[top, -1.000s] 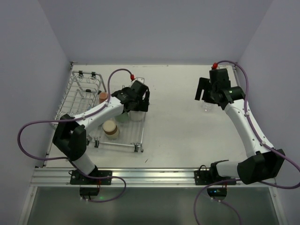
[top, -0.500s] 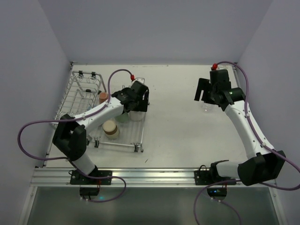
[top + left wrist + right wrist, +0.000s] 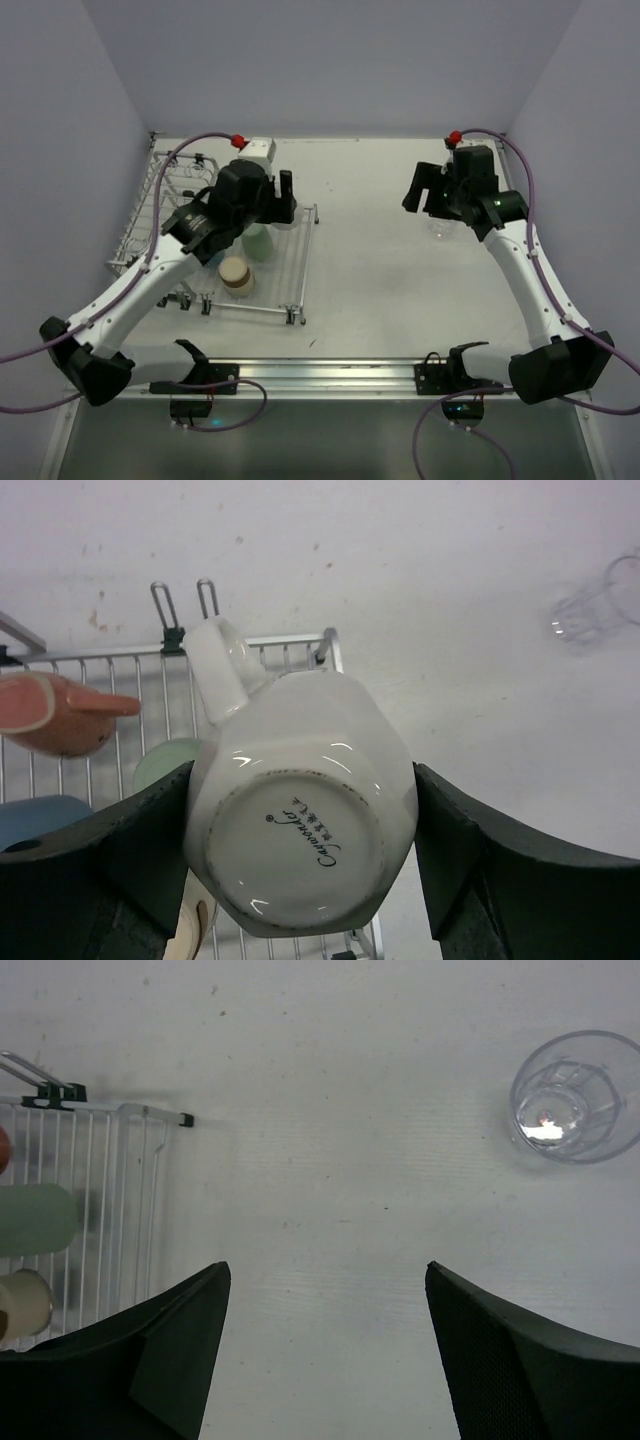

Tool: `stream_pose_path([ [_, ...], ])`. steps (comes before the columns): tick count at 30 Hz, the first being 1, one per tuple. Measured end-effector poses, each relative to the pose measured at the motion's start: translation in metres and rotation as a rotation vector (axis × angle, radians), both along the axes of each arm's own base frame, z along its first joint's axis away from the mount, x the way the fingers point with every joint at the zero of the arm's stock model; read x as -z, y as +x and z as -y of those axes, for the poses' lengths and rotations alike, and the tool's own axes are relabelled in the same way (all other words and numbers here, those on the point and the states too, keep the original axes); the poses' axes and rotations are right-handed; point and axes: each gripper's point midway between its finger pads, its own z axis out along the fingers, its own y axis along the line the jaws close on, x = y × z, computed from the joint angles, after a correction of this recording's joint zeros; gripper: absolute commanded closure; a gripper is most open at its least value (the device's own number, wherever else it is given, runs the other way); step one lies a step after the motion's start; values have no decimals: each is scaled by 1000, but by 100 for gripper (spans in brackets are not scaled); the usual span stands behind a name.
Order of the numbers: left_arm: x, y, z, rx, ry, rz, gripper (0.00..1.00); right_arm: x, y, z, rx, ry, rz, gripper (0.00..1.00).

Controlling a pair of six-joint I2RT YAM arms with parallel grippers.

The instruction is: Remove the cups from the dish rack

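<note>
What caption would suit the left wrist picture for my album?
Left gripper clamps a white cup, its stamped base showing, dish rack behind it.

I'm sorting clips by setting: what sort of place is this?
Probably a robot test cell, not a kitchen: left arm and right arm bolted to a rail, a white table boxed by plain walls, a dish rack with cups as props.

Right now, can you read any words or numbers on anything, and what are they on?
Bottom of the white cup: a curly black maker's mark, upside down in the left wrist view, with tiny characters beside it; too swirly and small to read for sure.
Everywhere else: no words, numbers or signs to be seen.
</note>
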Motion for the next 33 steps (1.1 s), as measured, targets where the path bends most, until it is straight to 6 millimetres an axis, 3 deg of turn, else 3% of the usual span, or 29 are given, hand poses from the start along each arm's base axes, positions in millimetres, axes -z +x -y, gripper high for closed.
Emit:
stream_pose_path([
  [4,-55,-27,5,129,-155,137,100,-10,-2,-20,-89,84,33,19],
  [7,-78,-59,18,291,-295,221,100,-25,-14,-45,-214,193,93,21],
  [10,-82,-87,35,455,-401,260,100,-46,-35,-72,-384,320,174,23],
  [14,-68,-118,54,636,-524,263,100,-74,-69,-106,-638,501,269,24],
  [19,-57,-150,67,807,-641,273,100,-100,-97,-128,-845,681,322,27],
  [26,-90,-184,68,1002,-757,425,100,-106,-124,-143,-992,834,334,30],
  [33,-109,-197,69,1083,-828,505,100,-117,-143,-154,-1099,939,380,33],
])
